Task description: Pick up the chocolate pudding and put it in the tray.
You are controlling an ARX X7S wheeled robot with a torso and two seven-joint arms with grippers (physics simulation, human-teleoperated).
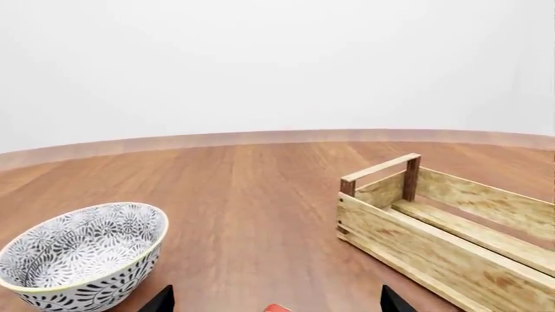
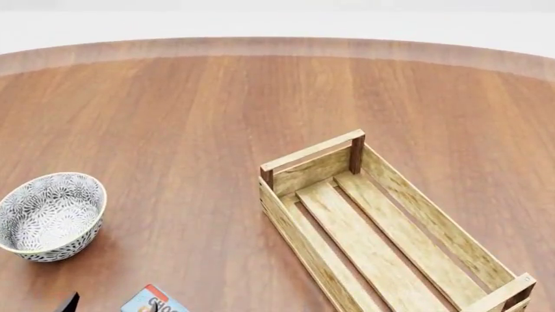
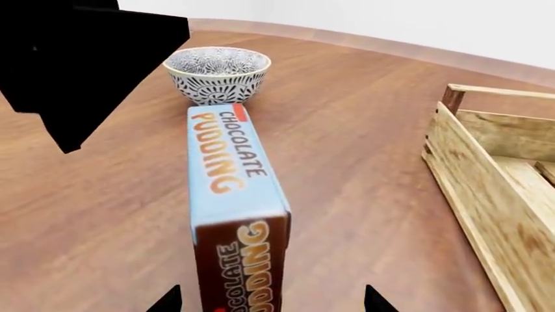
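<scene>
The chocolate pudding (image 3: 227, 162) lies flat on the wooden table, its light-blue top with orange letters facing up and a dark brown end toward the right wrist camera. My right gripper (image 3: 271, 302) is open, with its two dark fingertips on either side of that near end and well apart from it. My left gripper (image 1: 277, 302) is open and empty, and only a red corner of the carton (image 1: 275, 308) shows between its tips. In the head view the carton (image 2: 153, 301) is at the bottom edge. The tray (image 2: 381, 234) stands empty to the right.
A round grey-patterned bowl (image 2: 49, 215) stands on the table (image 2: 191, 117) left of the carton, and also shows in the left wrist view (image 1: 82, 253) and the right wrist view (image 3: 217, 73). A black arm part (image 3: 78, 58) hangs near the bowl. The table's curved far edge is behind.
</scene>
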